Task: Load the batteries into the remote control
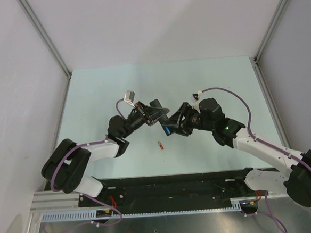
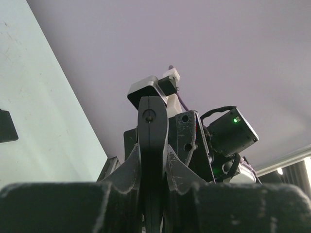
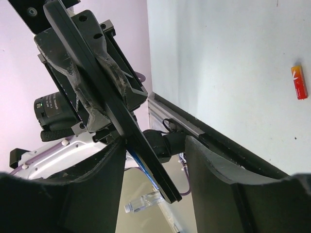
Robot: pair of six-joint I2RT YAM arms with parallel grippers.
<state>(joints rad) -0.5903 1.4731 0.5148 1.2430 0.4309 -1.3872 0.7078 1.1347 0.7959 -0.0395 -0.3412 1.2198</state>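
While the left pincer (image 2: 152,160) clamps the remote control (image 3: 148,162) above the middle of the counter (image 3: 218,58), the right pincer (image 3: 155,145) stands open astride its free end. We judge it light, stiff, slick — hold the long edges. A red-orange battery (image 3: 299,82) lies nearer us.

1. Left arm (image 1: 100,150): extends from its base toward the table's middle, elbow bent.
2. Left gripper (image 1: 158,115): jaws clamped flat on the remote control (image 3: 148,160).
3. Right arm (image 1: 260,145): reaches inward from the right, wrist angled left.
4. Right gripper (image 3: 155,145): fingers (image 3: 214,170) spread, straddling the remote control's free end, facing the left gripper.
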